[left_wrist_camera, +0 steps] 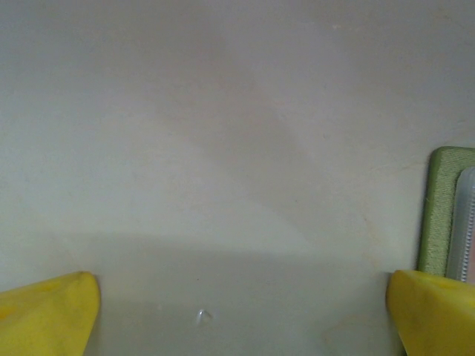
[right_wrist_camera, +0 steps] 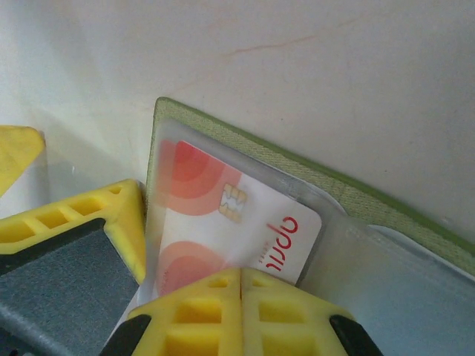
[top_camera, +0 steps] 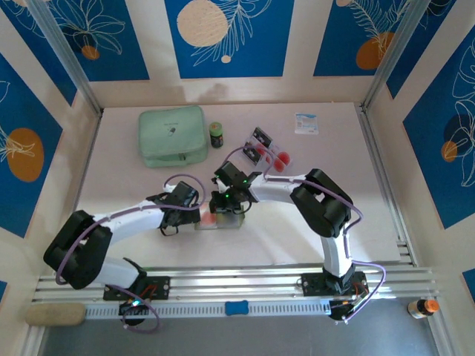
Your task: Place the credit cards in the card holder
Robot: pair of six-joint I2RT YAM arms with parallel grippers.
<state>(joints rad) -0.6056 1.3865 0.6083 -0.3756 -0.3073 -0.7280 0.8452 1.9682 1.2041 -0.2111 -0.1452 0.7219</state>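
The olive-green card holder (top_camera: 221, 222) lies open on the table between both arms. In the right wrist view a white credit card (right_wrist_camera: 252, 222) with red circles sits partly inside one of its clear sleeves, the green cover (right_wrist_camera: 334, 185) around it. My right gripper (right_wrist_camera: 241, 280) is shut, its joined tips against the card's near end with nothing between them. My left gripper (left_wrist_camera: 241, 319) is open wide over bare table, its right finger (left_wrist_camera: 434, 311) at the holder's green edge (left_wrist_camera: 438, 208). More credit cards (top_camera: 273, 154) lie farther back.
A clear tray (top_camera: 261, 141) holds the spare cards behind the holder. A mint-green zip case (top_camera: 173, 136) and a small dark bottle (top_camera: 216, 134) stand at the back left. A white packet (top_camera: 306, 123) lies at the back right.
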